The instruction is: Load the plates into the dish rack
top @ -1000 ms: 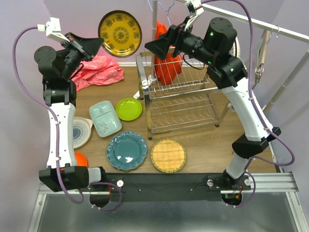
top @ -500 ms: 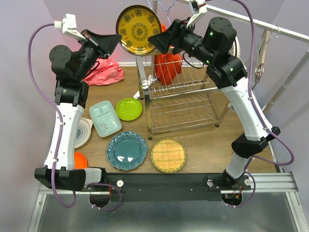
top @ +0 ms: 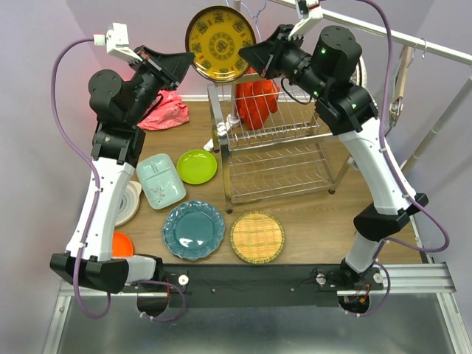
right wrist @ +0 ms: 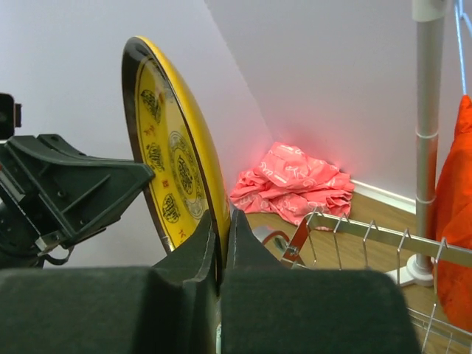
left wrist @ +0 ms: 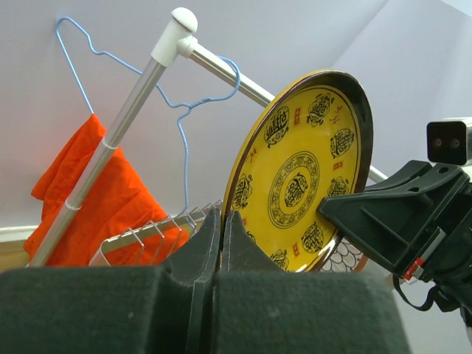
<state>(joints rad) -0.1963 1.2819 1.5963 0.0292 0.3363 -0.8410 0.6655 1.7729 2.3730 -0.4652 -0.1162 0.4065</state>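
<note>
— Pale lilac walls close in a wooden table (top: 317, 214), and the dish rack (top: 276, 151) stands toward its back right. Where is the plate that the arms are handling?

— The yellow patterned plate (top: 220, 44) is high in the air, upright on its edge, over by the rack's left end. An orange cloth (top: 254, 103) hangs from a pole just beside it.

— Which arm has it?

— Both do. The left gripper (left wrist: 221, 219) has its fingers pressed together on the plate's rim from one side. The right gripper (right wrist: 221, 221) pinches the opposite rim, fingers narrow, with the yellow edge between them. The two grippers face each other across the dish.

— And the other plates?

— A white patterned one stands in the rack; the rest lie flat on the table, left of and in front of the rack. The lime green plate (top: 196, 166) is just beside the mint divided tray (top: 160, 180). Nearer the arm bases sit the teal scalloped plate (top: 193, 229) and the woven-yellow plate (top: 257, 237), side by side. A grey-swirl dish (top: 125, 200) and an orange one (top: 122, 241) are partly hidden behind the left arm.

— Anything else?

— A crumpled pink bag (top: 166, 110) lies by the back wall.
</note>
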